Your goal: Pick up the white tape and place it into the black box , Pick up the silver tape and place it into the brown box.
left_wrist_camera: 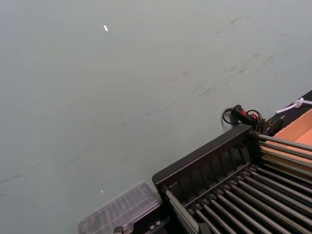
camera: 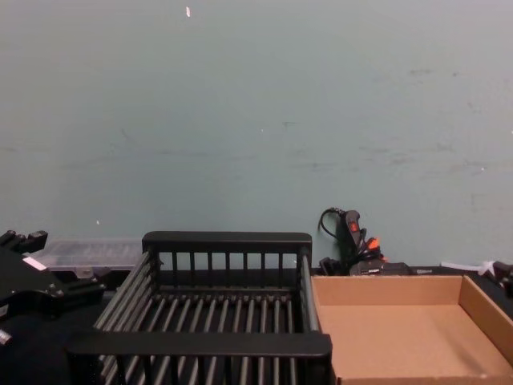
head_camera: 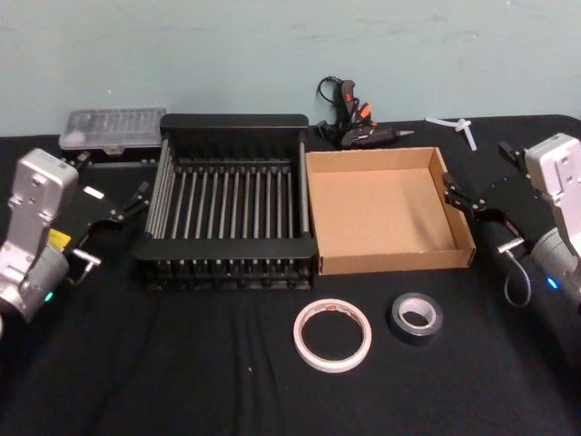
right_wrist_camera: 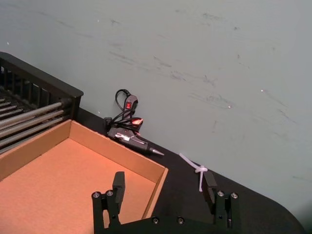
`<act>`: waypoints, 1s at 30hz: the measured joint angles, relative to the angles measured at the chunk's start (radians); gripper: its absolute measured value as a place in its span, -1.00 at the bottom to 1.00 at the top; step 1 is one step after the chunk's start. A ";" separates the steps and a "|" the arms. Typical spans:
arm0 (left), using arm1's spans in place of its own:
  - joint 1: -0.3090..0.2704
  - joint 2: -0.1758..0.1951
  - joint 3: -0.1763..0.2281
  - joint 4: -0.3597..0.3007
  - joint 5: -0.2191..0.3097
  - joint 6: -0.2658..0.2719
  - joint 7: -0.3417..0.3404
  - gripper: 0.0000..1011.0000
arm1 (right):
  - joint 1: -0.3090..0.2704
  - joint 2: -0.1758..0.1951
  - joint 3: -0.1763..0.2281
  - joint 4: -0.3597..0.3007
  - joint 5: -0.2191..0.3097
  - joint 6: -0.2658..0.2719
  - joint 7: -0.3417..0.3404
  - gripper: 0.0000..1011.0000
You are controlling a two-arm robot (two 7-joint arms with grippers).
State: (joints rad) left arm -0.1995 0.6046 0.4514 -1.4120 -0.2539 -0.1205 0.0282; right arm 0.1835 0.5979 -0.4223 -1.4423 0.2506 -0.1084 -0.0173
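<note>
The white tape [head_camera: 332, 334] lies flat on the black table near its front edge, and the smaller silver tape [head_camera: 415, 318] sits just to its right. Behind them stand the black box [head_camera: 227, 247] and, touching its right side, the brown box [head_camera: 381, 213]; nothing lies in either. My left gripper [head_camera: 127, 204] hovers open beside the black box's left wall. Over the brown box's right wall my right gripper [head_camera: 465, 198] is open; in the right wrist view its fingers [right_wrist_camera: 117, 184] stand wide apart above that box's far corner [right_wrist_camera: 155, 170].
A clear plastic case [head_camera: 113, 129] lies beside the black box at the back left. A glue gun [head_camera: 359, 127] with its cord rests against the wall behind the brown box, and a white plastic piece [head_camera: 458, 127] lies to its right.
</note>
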 joint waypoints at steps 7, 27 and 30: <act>0.000 0.000 0.000 0.000 0.000 0.000 0.000 0.98 | -0.036 0.003 0.037 -0.069 0.036 0.059 0.022 0.98; 0.000 0.000 0.000 0.000 0.000 0.000 0.000 0.98 | -0.189 0.031 0.154 -0.318 0.180 0.307 0.088 0.98; 0.000 0.000 0.000 0.000 0.000 0.000 0.000 0.98 | -0.215 0.039 0.167 -0.354 0.195 0.344 0.098 0.98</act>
State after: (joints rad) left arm -0.1995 0.6047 0.4514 -1.4120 -0.2539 -0.1206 0.0283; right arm -0.0319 0.6365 -0.2556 -1.7959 0.4452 0.2360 0.0804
